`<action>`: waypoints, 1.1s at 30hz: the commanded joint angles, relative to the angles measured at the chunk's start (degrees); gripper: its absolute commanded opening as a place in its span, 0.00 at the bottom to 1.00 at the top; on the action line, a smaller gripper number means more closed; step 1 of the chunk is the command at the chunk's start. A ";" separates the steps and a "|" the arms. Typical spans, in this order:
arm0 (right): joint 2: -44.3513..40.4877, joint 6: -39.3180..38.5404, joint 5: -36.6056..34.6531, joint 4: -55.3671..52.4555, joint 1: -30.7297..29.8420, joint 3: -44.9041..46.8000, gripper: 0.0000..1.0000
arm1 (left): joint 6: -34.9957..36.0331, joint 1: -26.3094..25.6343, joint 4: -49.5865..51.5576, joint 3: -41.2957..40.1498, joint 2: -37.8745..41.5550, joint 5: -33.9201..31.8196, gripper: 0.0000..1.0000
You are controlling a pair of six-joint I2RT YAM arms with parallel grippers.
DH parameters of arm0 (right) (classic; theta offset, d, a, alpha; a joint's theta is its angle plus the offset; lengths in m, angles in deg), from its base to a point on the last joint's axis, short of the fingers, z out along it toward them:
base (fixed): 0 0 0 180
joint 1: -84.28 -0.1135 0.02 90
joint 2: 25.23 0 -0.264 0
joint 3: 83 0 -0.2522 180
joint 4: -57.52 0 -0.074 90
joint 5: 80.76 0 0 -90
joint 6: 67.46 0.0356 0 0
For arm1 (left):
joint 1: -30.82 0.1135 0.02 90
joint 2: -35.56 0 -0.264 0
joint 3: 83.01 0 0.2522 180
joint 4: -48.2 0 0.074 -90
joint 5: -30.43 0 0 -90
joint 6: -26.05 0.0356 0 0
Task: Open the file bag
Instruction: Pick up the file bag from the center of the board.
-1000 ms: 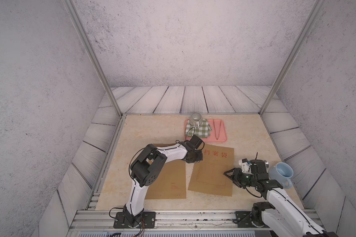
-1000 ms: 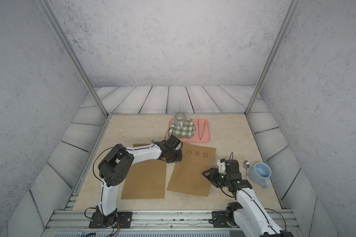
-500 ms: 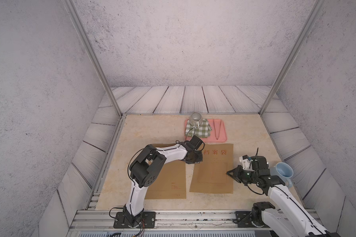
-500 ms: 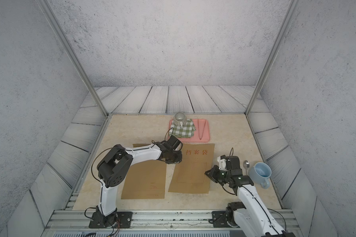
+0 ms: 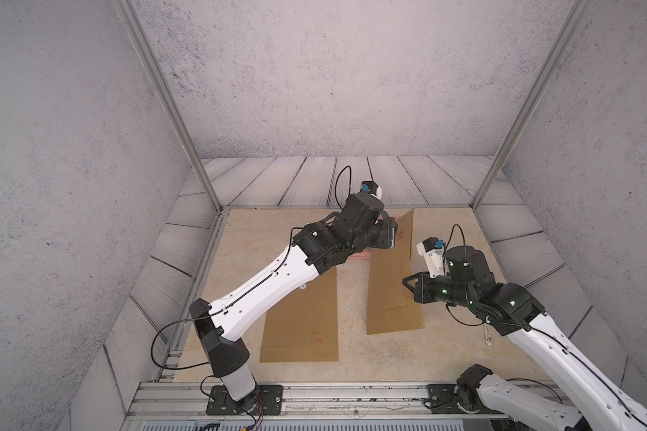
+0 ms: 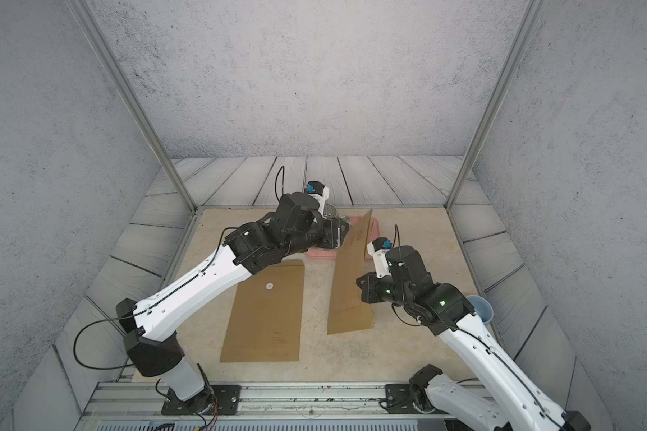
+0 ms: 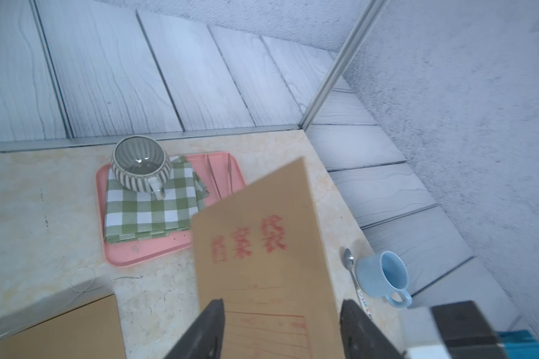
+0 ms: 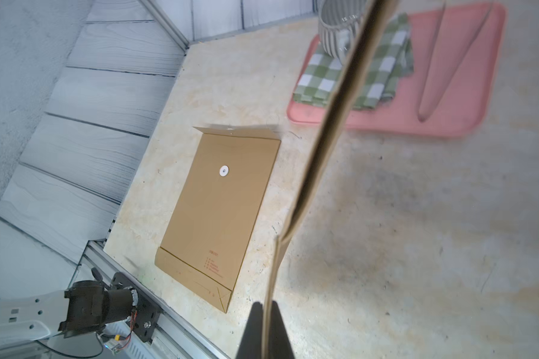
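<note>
File bag [image 7: 262, 273] edge inside tightly closed right pincer [image 8: 265, 314]

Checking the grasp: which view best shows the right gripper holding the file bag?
Right wrist: the right gripper pinches the file bag edge-on. Both top views show it small; left wrist shows only the bag's face.

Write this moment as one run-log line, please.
left gripper: open, facing lifted file bag | right gripper: shut on its edge | second file bag: flat on table

left arm [image 5: 269, 283] stretched forward | left pincer [image 7: 282, 329] jaws apart | right pincer [image 8: 265, 326] pinched shut
</note>
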 commanded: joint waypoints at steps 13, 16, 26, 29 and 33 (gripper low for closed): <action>8.50 -10.00 -23.24 0.77 -15.04 -10.32 0.00 | 2.05 0.20 18.68 15.96 -9.57 -4.54 0.65; 9.23 -11.47 -27.11 0.77 -17.57 -10.58 0.00 | 1.41 0.29 24.02 20.86 -12.21 -6.84 0.61; 10.06 -13.25 -33.08 3.17 -21.77 -9.24 0.00 | 0.47 0.63 28.34 25.51 -14.44 -8.21 0.22; 8.93 -13.14 -32.44 4.17 -21.98 -7.93 0.00 | 0.21 0.80 28.86 25.18 -14.72 -8.32 0.07; 6.16 -12.04 -33.34 4.54 -22.15 -4.87 0.41 | 0.51 1.07 27.66 23.54 -14.09 -8.15 0.00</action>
